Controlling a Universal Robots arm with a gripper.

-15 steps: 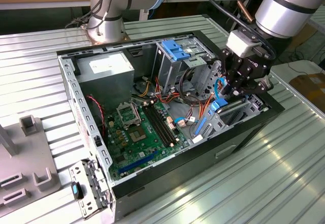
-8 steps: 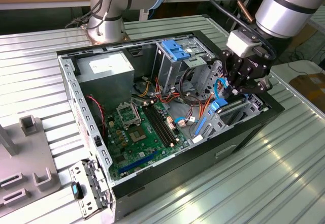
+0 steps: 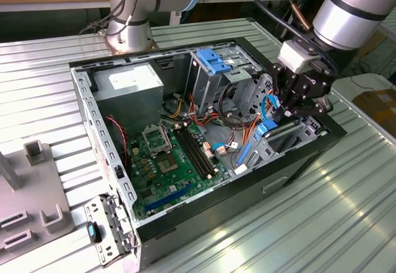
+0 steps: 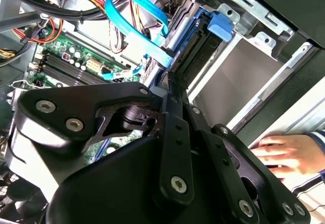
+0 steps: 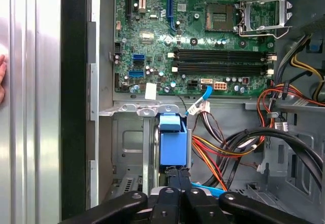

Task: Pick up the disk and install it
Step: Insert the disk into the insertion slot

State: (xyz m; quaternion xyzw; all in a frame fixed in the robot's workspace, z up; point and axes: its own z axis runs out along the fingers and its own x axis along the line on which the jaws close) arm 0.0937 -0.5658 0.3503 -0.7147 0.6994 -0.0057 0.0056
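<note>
Down in the open computer case [image 3: 247, 186], at the drive bay on the exterior view's right, the pincer [image 3: 288, 113] is hanging low among the cables. The disk [image 3: 267, 130] is sitting just beneath it, standing on edge in the metal bay, its bright blue rails showing against the dark body.

From the first wrist view, the pincer [image 5: 179, 176] is looking pressed together, the two black fingers lying side by side with only a thin seam between them. Their tips are meeting the near end of the disk [image 5: 172, 142], whose blue carrier is running straight away from them toward the motherboard [image 5: 203, 31].

The second wrist view is giving the same story: the pincer [image 4: 172, 79] is reaching up to the disk [image 4: 203, 46], which is lying in the bay along the case wall. A blue ribbon cable [image 4: 137, 5] is looping just beside it.

A person's hand [image 4: 279, 153] is resting outside the case wall, well apart from the pincer. The case is lying on its side on the ribbed metal surface [image 3: 322, 223].
</note>
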